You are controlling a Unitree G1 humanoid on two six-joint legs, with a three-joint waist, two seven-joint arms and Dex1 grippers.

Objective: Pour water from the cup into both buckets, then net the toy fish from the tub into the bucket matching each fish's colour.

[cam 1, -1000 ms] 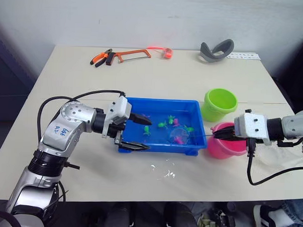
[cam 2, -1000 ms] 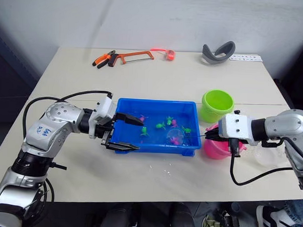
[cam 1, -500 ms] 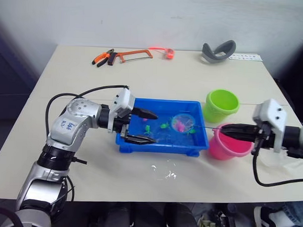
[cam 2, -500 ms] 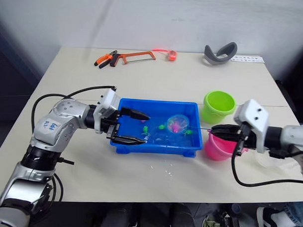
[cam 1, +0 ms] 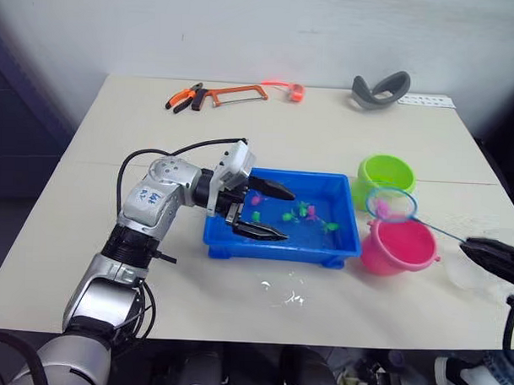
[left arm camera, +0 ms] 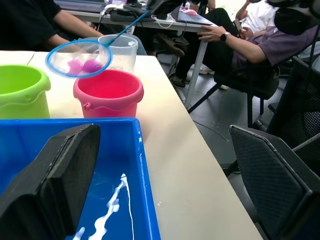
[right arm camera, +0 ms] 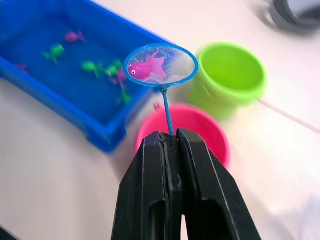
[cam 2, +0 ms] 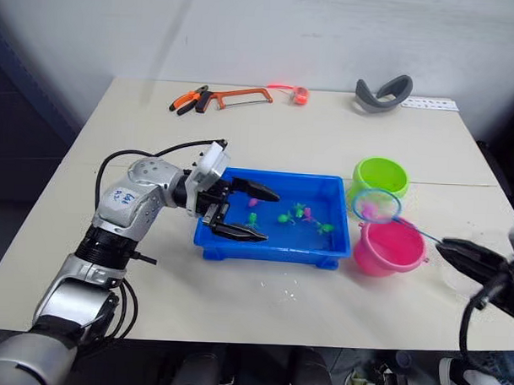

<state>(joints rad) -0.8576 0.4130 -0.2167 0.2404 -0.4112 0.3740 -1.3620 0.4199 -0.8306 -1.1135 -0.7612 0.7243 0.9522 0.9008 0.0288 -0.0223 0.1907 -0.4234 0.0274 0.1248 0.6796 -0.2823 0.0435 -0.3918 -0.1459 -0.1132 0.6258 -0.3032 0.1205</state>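
The net (cam 1: pixel 391 204) is held by its handle between the closed fingers of the right gripper (cam 1: pixel 470 247), with the hoop at about 10 o'clock from that gripper in the head views. The long axis of the net runs from the gripper at 4 o'clock up to the hoop at 10 o'clock, and the hoop is raised over the far rim of the pink bucket (cam 1: pixel 398 246), just beside the green bucket (cam 1: pixel 385 177). A pink fish (right arm camera: pixel 146 68) is carried in the mesh. The left gripper (cam 1: pixel 276 212) is held wide open across the left end of the tub (cam 1: pixel 276 249), one finger over the water and the other at the near rim. Green and pink fish (cam 1: pixel 303 213) are seen in the tub, which stands at 9 o'clock from the buckets. A cup (left arm camera: pixel 120 46) is seen behind the pink bucket in the left wrist view. The surface is a pale table (cam 1: pixel 153 273); a hacksaw (cam 1: pixel 234 94) and pliers (cam 1: pixel 183 98) lie at its far edge, before a white wall. Seated persons (left arm camera: pixel 240 35) are seen at a desk in the left wrist view.
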